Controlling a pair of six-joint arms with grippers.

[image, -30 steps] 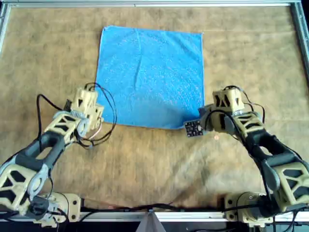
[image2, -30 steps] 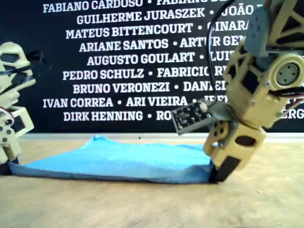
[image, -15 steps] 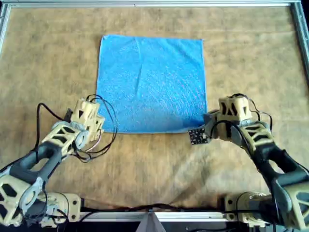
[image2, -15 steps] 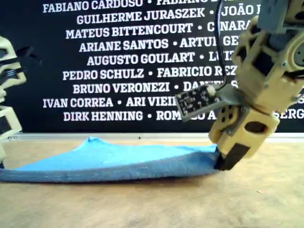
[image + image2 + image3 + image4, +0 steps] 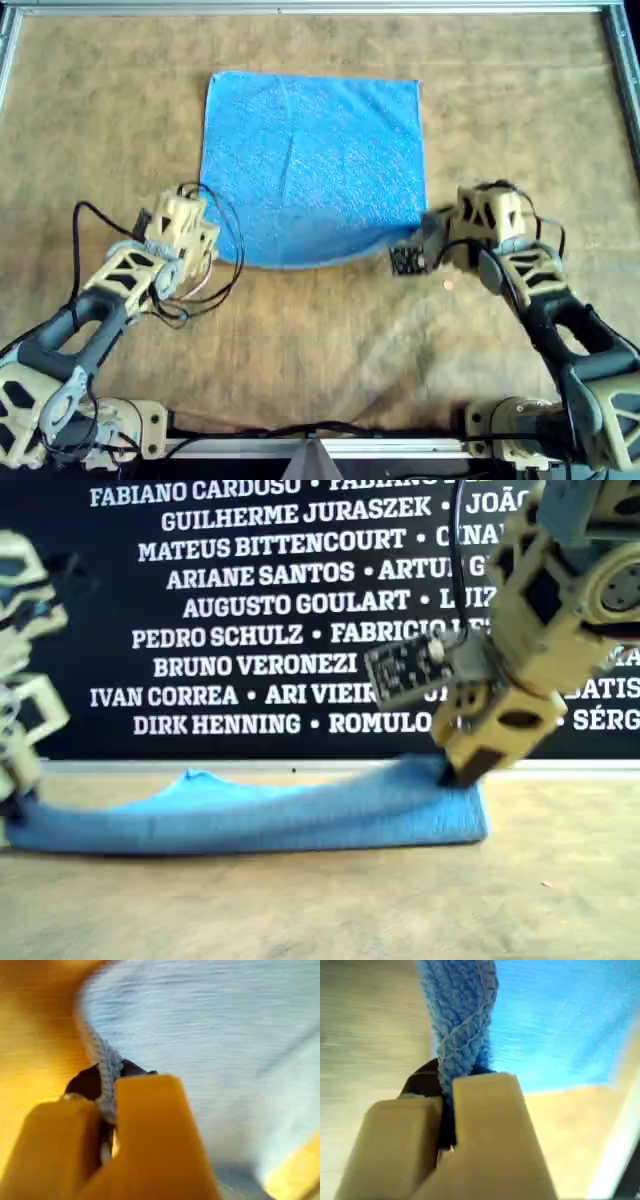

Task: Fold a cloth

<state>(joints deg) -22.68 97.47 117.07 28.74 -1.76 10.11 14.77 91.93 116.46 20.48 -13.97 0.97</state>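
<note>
The sky-blue cloth [image 5: 310, 160] lies spread on the brown mat, and only its near edge is lifted. At the overhead view's left, my left gripper [image 5: 207, 260] is shut on the near corner there; the left wrist view shows the hem [image 5: 102, 1067] pinched between the jaws of that gripper [image 5: 107, 1097]. My right gripper [image 5: 426, 236], at the overhead view's right, is shut on the other near corner, and the twisted blue corner [image 5: 462, 1025] rises out of it [image 5: 447, 1087]. In the exterior view the cloth [image 5: 280, 815] sags between the raised right gripper [image 5: 460, 775] and the left gripper [image 5: 12, 802].
A brown felt mat [image 5: 320, 350] covers the table inside a metal frame rail [image 5: 300, 8]. Loose black cables [image 5: 225, 265] hang by the left gripper. A small circuit board [image 5: 403, 260] sticks out from the right gripper. A black banner [image 5: 250, 610] closes the far side.
Both grippers first dragged the cloth toward the near side. They have now lifted its near edge and moved it slightly toward the far side, so the edge sags in the middle.
</note>
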